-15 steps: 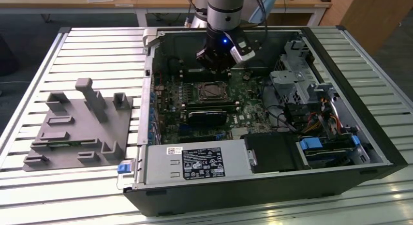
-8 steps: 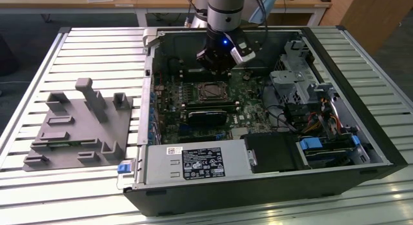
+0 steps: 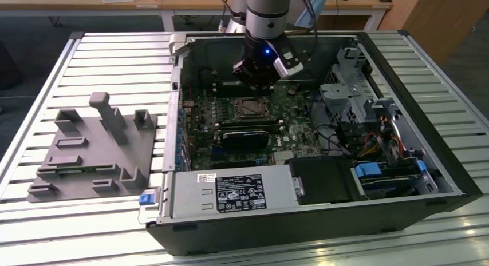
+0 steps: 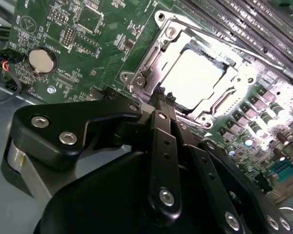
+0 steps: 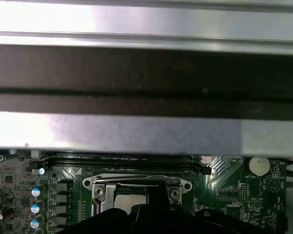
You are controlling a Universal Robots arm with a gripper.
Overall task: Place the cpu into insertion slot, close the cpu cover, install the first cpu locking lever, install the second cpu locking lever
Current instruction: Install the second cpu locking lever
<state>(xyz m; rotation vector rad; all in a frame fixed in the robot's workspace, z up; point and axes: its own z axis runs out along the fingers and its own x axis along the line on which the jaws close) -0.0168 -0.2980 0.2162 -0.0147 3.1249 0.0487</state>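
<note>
Power supply (image 3: 229, 193): nearest part of the open computer case (image 3: 428, 157), at its front edge.
Grey fixture block (image 3: 88, 149): on the slatted table (image 3: 46, 220), on the exterior view's left of the case.
Motherboard (image 3: 206, 114): green, flat on the case floor.
Cpu (image 4: 193, 78): seated in the insertion slot (image 3: 248, 107), its bright metal top showing.
Cpu cover (image 4: 149, 61): silvery frame lying down around the chip.
Gripper (image 4: 163, 100): black fingers pressed together, tips just at the cover's edge, holding nothing.
Arm (image 3: 264, 26): upright, descending from the far side, wrist above the socket's far edge.
Coin battery (image 4: 42, 59): on the board, well apart from the socket.
</note>
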